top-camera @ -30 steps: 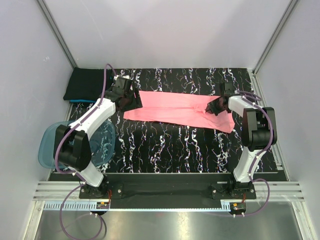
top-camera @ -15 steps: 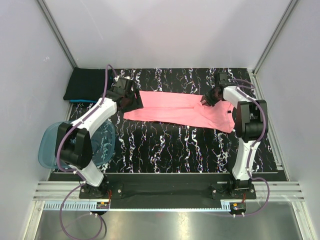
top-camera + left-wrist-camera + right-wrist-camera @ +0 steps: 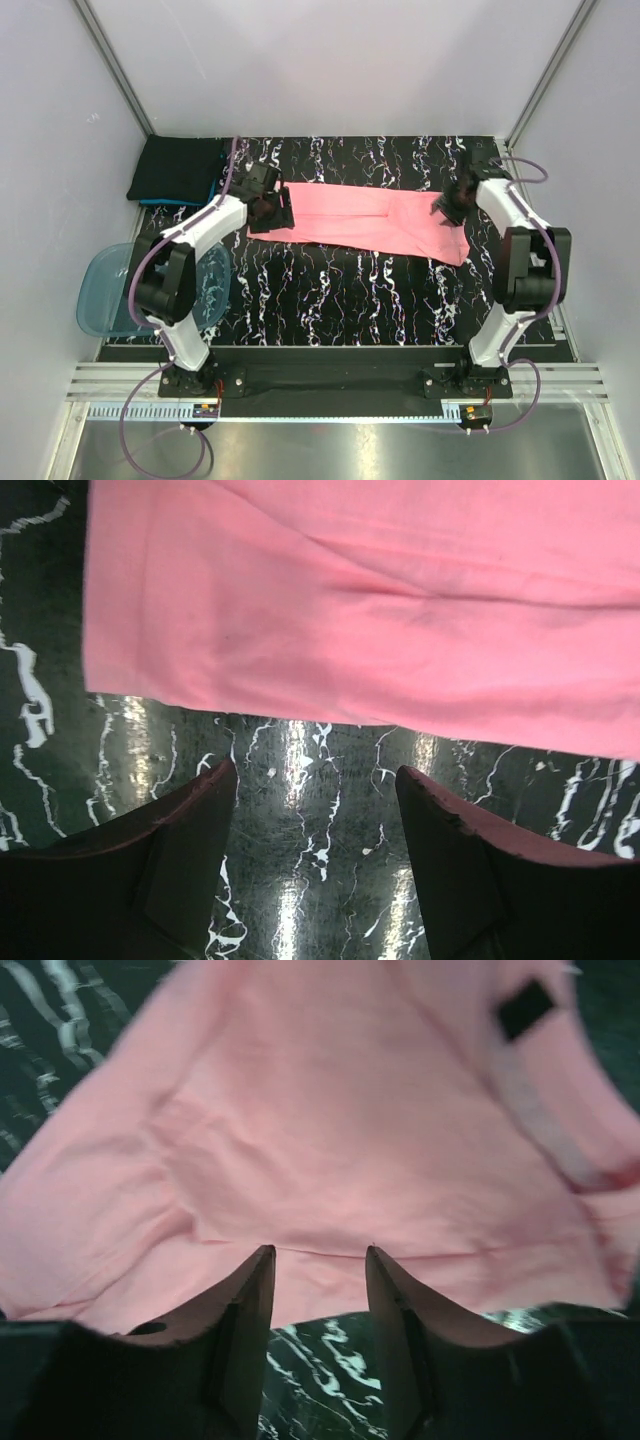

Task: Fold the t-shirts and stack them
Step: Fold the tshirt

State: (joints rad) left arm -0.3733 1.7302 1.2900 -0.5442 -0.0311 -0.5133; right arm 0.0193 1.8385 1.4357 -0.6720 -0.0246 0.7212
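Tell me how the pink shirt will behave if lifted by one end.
Probably floppy: the pink shirt lies flat in soft creases, so a lifted end should drape and drag the rest. Likely light, being thin cloth. Pushed, it may bunch rather than slide on the glossy table.

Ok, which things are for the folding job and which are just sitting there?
For the job: pink t-shirt; black t-shirt, folded, lying on a teal-blue t-shirt.
Just lying about: blue plastic tub.
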